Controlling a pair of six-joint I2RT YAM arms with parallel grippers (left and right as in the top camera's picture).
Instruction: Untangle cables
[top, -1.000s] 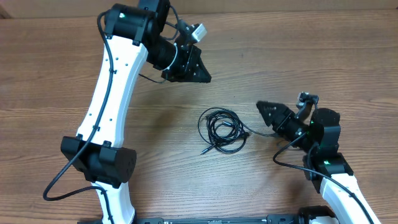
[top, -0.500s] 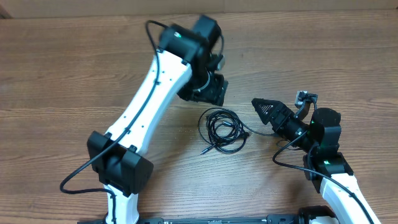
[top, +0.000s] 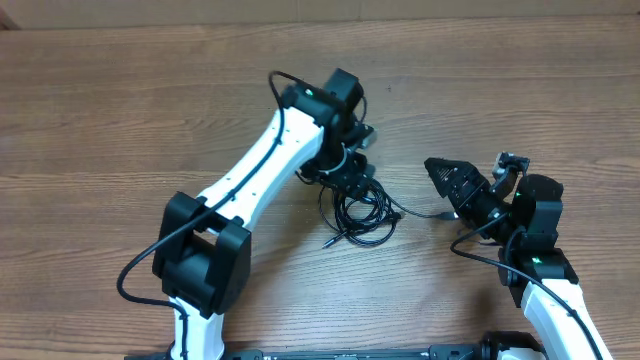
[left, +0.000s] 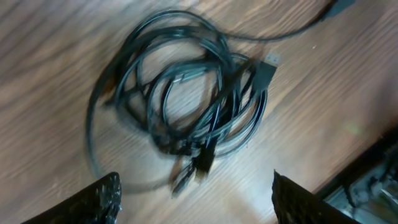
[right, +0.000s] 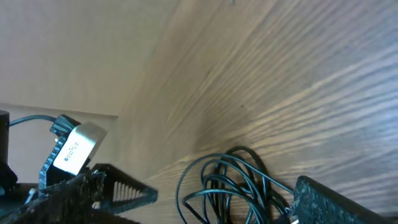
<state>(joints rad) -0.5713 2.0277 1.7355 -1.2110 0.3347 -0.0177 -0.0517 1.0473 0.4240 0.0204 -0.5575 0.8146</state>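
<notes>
Black cables (top: 360, 210) lie as one coiled bundle mid-desk; I cannot count its cords. My left tool (left: 196, 186) hangs spread wide just above it, my right tool (right: 227, 190) spread too, near its right side. Brown wood-grain desk (top: 100, 120), pale wall (right: 62, 50) beyond; two tools in all.

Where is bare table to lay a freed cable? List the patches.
Bare table: the wide stretch left of the left arm; the strip nearer than the cables, between both arms; the far right corner beyond the right gripper. Crowded: centre, left gripper over the bundle.
</notes>
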